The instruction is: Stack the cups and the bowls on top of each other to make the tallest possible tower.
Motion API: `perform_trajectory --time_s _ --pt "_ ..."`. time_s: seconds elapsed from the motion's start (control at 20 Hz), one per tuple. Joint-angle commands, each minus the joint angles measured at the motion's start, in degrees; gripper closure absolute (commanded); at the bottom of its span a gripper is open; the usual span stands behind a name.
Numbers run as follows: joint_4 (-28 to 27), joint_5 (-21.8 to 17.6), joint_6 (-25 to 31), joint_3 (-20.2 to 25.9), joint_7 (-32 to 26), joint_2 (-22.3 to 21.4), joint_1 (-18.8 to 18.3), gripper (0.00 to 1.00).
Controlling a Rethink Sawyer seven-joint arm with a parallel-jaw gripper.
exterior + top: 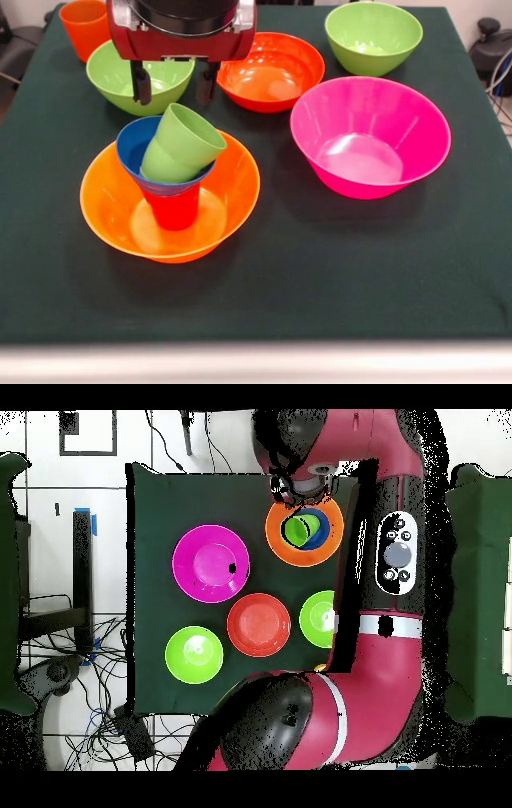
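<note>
The arm comes down from above, its gripper hanging open and empty just above the tower, fingers spread and touching nothing.

From the left in the front view: an orange cup stands at the far left corner of the table. Beside it sits a green bowl, partly hidden behind the gripper. In front of that stands the tower: the orange bowl as base, a red cup upright in it, the blue bowl on the cup, and green cups nested, lying tilted in the blue bowl. Next comes the red-orange bowl, then a second green bowl at the far right, and the pink bowl nearer, well apart from the tower.
</note>
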Motion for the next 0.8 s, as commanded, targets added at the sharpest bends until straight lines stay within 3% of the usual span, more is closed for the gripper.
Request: perform_trajectory --time_s 0.05,0.8 --pt "6.0 0.2 -4.6 -3.2 6.1 1.2 2.8 0.00" --pt "6.2 2.5 -8.1 -6.1 6.1 2.8 4.1 0.00"
